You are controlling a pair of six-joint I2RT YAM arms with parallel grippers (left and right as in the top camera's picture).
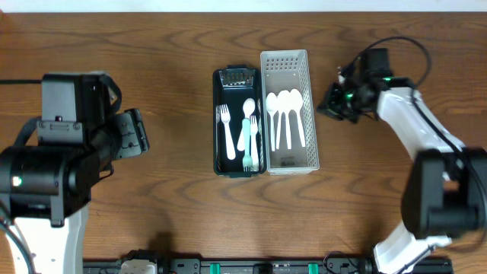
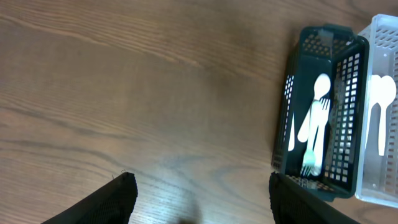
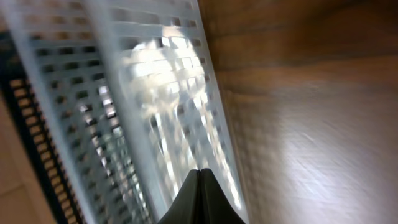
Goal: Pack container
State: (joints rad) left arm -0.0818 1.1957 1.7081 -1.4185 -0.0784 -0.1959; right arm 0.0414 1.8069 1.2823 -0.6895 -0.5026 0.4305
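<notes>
Overhead: the dark basket [image 1: 216,122] at frame centre holds forks [image 1: 226,125]. The white basket [image 1: 284,59], touching its right side, holds four spoons [image 1: 284,103]. Nothing lies loose on the desk [image 1: 175,205], so I judge packing essentially complete. Left wrist: my left gripper [image 2: 202,180] stands open and empty. Right wrist: my right gripper [image 3: 200,199] is closed on nothing, beside the white basket.

- We see bare bench [image 1: 175,84] between the left claw [image 1: 139,131] and the dark basket [image 1: 216,129]: a wide passage.
- Dark basket and white basket [image 1: 313,114] touch, with no gap between them.
- The white basket's wall stands just left of the right claw [image 1: 327,106].
- Both baskets are open on top.
</notes>
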